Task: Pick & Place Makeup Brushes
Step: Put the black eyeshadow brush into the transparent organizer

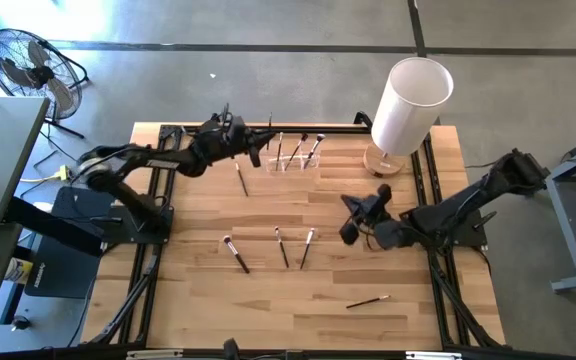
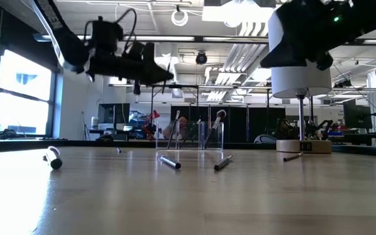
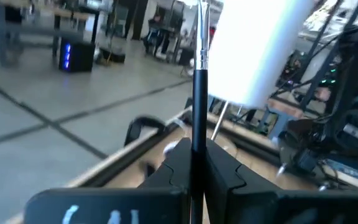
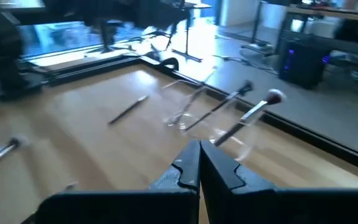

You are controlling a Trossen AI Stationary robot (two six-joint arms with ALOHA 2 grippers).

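My left gripper (image 1: 251, 143) hangs in the air just left of the small clear holder (image 1: 293, 155), shut on a dark-handled makeup brush (image 3: 199, 93). The holder stands near the far edge with three brushes (image 4: 229, 109) leaning in it. Several more brushes lie flat on the wood: one (image 1: 240, 178) near the holder, three (image 1: 281, 246) in a row at mid-table and one (image 1: 368, 300) toward the near edge. My right gripper (image 1: 350, 205) is shut on nothing, above the table right of centre, pointing at the holder (image 4: 210, 127). My left gripper pinches the brush's dark handle (image 3: 197, 134) between its two fingers (image 3: 225, 174). The brush runs on past the fingertips and slants upward, silver ferrule (image 3: 202, 43) foremost. It is lifted clear of the table; its bristle end is out of view.
A big white cylinder (image 1: 408, 105) stands on a round wooden base at the far right corner, close to the holder. A black frame (image 1: 298, 127) runs along the table's edges. A fan (image 1: 28, 65) and a grey cabinet stand off the table on the left.
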